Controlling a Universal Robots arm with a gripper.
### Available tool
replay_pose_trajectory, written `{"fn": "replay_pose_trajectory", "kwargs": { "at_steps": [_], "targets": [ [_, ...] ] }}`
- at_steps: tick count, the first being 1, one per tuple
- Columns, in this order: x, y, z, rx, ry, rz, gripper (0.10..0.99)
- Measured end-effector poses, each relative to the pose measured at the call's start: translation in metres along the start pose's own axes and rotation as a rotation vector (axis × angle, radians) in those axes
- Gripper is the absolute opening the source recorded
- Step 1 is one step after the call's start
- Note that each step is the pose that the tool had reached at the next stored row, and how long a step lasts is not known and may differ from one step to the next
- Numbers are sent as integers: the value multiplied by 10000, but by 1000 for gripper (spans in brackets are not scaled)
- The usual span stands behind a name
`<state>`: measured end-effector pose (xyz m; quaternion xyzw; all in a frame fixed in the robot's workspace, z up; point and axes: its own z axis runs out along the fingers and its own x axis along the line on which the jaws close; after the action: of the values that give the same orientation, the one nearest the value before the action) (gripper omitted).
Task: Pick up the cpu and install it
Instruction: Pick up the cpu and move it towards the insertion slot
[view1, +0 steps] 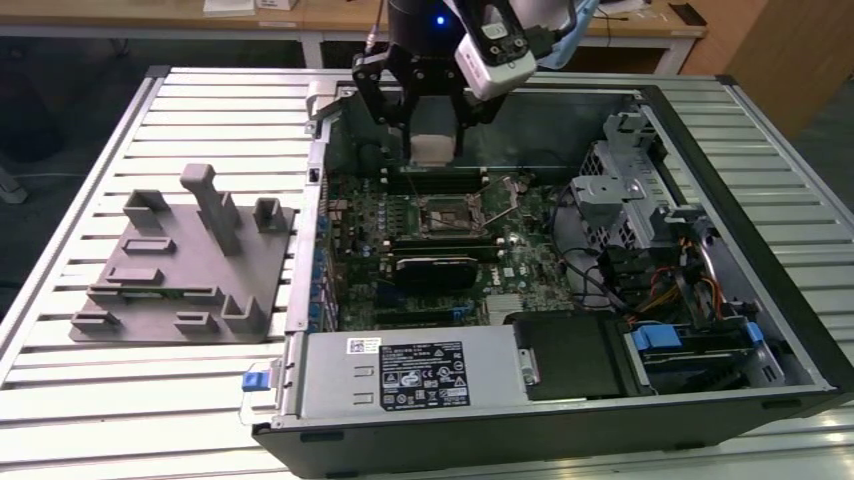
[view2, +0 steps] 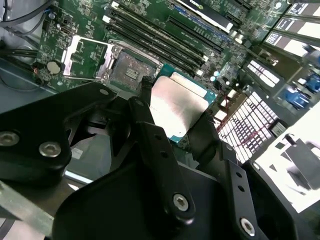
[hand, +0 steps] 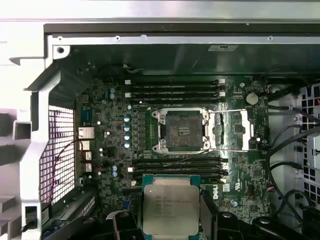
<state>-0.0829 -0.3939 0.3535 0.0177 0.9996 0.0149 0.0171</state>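
Slatted table (view1: 80, 400) holds the open computer case (view1: 787, 330), its socket (hand: 181, 131) unlatched and bare, ready for a chip. Over the motherboard (hand: 107, 150) the gripper (view1: 430, 137) pinches the cpu (hand: 170, 210) by opposite edges, presumably sparing its contacts.

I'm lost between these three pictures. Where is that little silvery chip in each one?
Exterior view: the cpu hangs in the end effector over the open case.
Second wrist view: the cpu is clamped between black fingers, beside the socket.
First wrist view: the cpu lies across the memory slots from the socket.
Shared landmark: the empty socket.
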Motion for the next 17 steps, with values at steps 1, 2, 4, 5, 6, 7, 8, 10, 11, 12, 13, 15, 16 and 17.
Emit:
{"fn": "replay_pose_trajectory", "kwargs": {
  "at_steps": [1, 2, 4, 5, 6, 7, 8, 10, 11, 12, 13, 15, 16, 17],
  "targets": [
    [-7, 0, 18, 0, 1, 0, 541],
    [-14, -1, 36, 0, 2, 0, 541],
    [-29, -1, 73, 0, 6, 0, 541],
    [-38, -1, 91, 1, 10, 1, 541],
    [-48, -1, 109, 1, 15, 1, 541],
    [-58, 0, 128, 1, 18, 1, 541],
    [-70, 0, 148, 1, 22, 1, 541],
    [-92, -1, 185, 0, 31, 1, 541],
    [-104, -1, 203, 1, 36, 1, 541],
    [-117, -1, 222, 1, 41, 1, 541],
    [-131, -1, 239, 2, 49, 1, 541],
    [-160, -1, 278, 1, 63, 2, 541],
    [-174, -1, 297, 2, 70, 2, 541],
    [-188, -1, 315, 3, 79, 3, 541]
  ]
}}
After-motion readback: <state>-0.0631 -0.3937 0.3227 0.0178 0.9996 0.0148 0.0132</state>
